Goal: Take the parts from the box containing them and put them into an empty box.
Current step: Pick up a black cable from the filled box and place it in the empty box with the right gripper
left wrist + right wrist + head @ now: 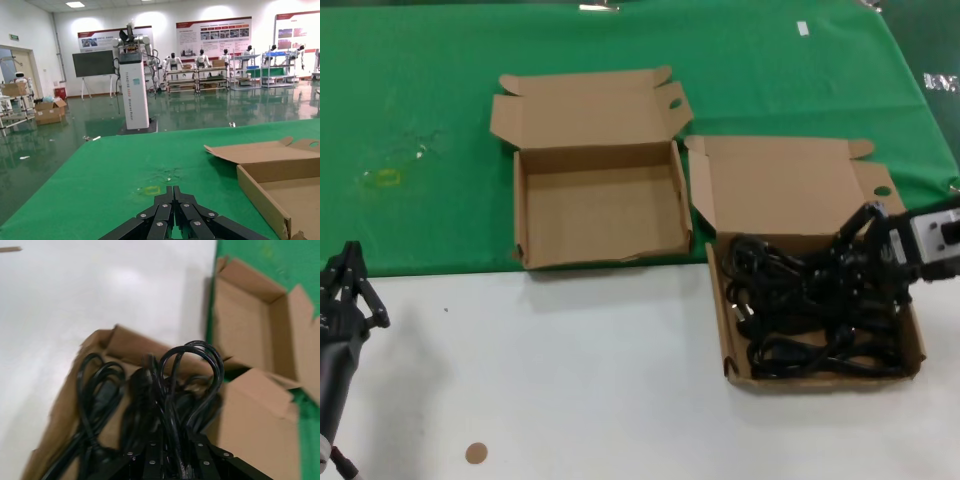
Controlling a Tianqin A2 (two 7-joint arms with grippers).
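Observation:
The box containing the parts [782, 182] lies open at the right, its tray full of tangled black power cords [790, 320]. My right gripper [848, 268] reaches into that tray from the right. In the right wrist view this gripper [175, 452] is shut on a bundle of cords [192, 367] that loops up between its fingers above the box [107, 340]. The empty box [600, 215] sits open to the left, on the edge of the green cloth; it also shows as the empty box [250, 325] and the empty box [280, 185]. My left gripper [345, 275] is parked shut at the near left, and its wrist view shows the left gripper [174, 192] holding nothing.
A green cloth [770, 70] covers the far half of the table, and the near half is bare white surface [570, 380]. A small brown disc [475, 453] lies near the front edge. A yellowish mark [388, 178] is on the cloth at far left.

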